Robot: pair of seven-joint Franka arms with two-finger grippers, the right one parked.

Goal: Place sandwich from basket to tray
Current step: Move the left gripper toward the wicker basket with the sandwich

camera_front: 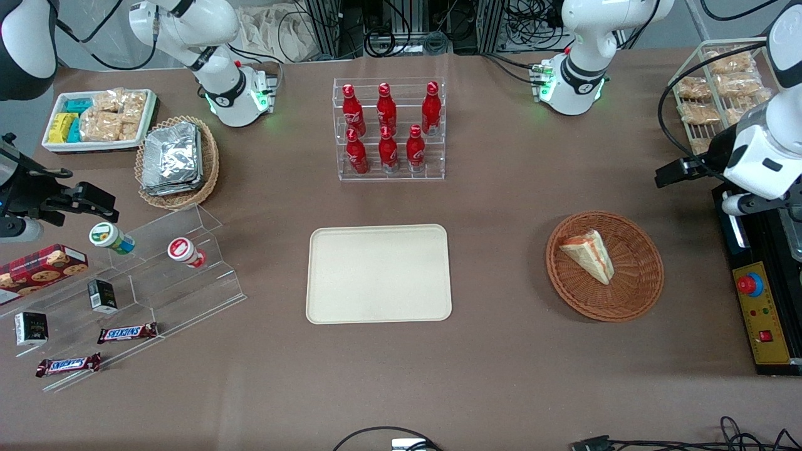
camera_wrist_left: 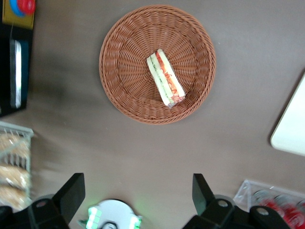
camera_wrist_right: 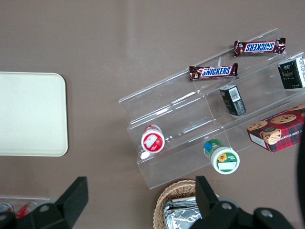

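Note:
The sandwich (camera_front: 589,254) is a pale bread wedge with red and green filling on its edge. It lies in the reddish-brown wicker basket (camera_front: 633,294). The left wrist view shows the sandwich (camera_wrist_left: 165,77) in the basket (camera_wrist_left: 124,81) from above. The cream tray (camera_front: 378,274) lies flat at the table's middle, beside the basket toward the parked arm's end, with nothing on it. A corner of the tray shows in the left wrist view (camera_wrist_left: 291,125). My left gripper (camera_wrist_left: 138,191) is open and holds nothing. It hangs high above the table, apart from the basket, toward the working arm's end (camera_front: 749,203).
A clear rack of red bottles (camera_front: 388,128) stands farther from the front camera than the tray. A wire basket of snack packs (camera_front: 714,94) and a black control box (camera_front: 761,313) sit at the working arm's end. A tan basket of foil packs (camera_front: 175,160) and acrylic shelves (camera_front: 144,275) sit toward the parked arm's end.

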